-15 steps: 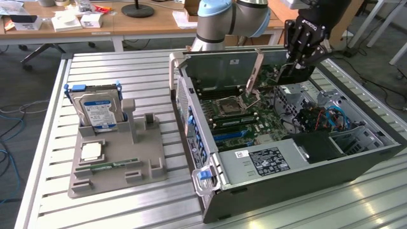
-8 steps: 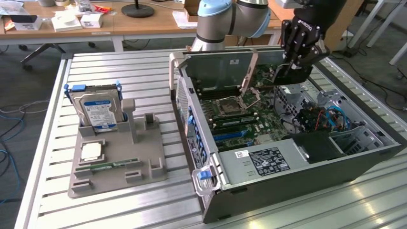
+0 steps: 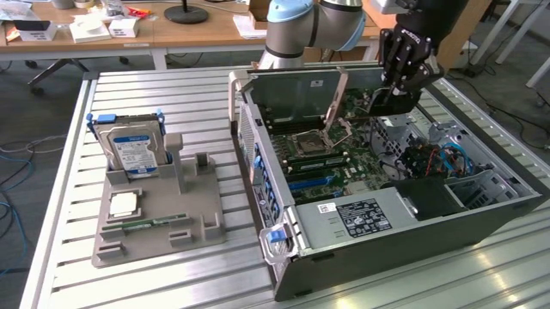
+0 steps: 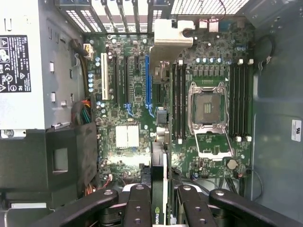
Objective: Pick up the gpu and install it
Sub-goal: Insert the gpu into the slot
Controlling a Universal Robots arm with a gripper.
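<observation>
Jaws of our gripper (image 4: 161,195) stood partly closed on the gpu (image 4: 159,168); we held it above the motherboard (image 4: 128,137), picked up, not yet seated

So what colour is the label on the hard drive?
Blue and white label, clearest in the exterior view.

Robotics lab, by the slatted aluminium tabletop (image 3: 154,84), opened computer case (image 3: 413,238), robot arm (image 3: 318,26), cluttered wooden desks (image 3: 206,35) behind.

Above the motherboard (image 4: 128,137) the open case (image 3: 413,238) is clear around the edge-on gpu (image 4: 158,198), bounded by the power supply (image 4: 19,61), raised CPU socket lever (image 3: 335,103) and cabled drive bay (image 3: 434,161).
</observation>
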